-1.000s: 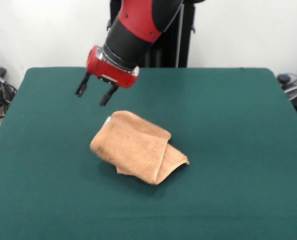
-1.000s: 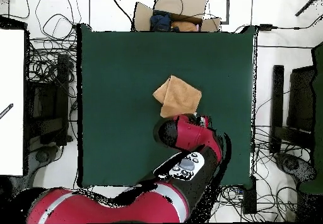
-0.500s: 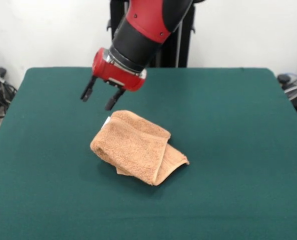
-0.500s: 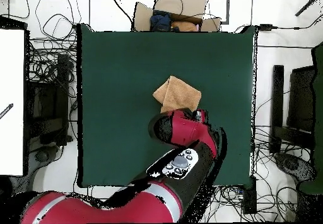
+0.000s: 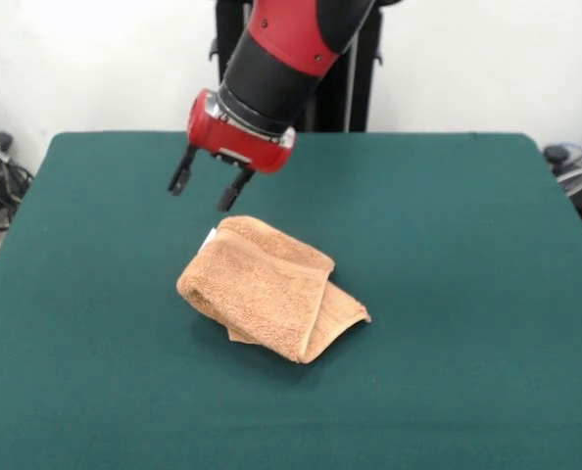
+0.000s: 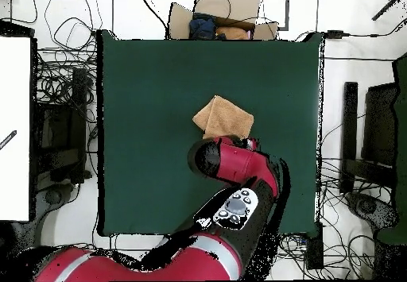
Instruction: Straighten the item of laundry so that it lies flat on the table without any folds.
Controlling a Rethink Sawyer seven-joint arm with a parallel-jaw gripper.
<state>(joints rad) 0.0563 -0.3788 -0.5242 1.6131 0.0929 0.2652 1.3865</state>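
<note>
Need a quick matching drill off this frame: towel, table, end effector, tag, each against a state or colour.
Things:
1. towel
2. table
3. end effector
4. tag

States:
A. dark green, mostly bare
B. open, above the table, holding nothing
C. white, peeking out at the fold's far left corner
D. peach-orange, folded over on itself

Pairs: 1-D, 2-A, 3-B, 4-C
</note>
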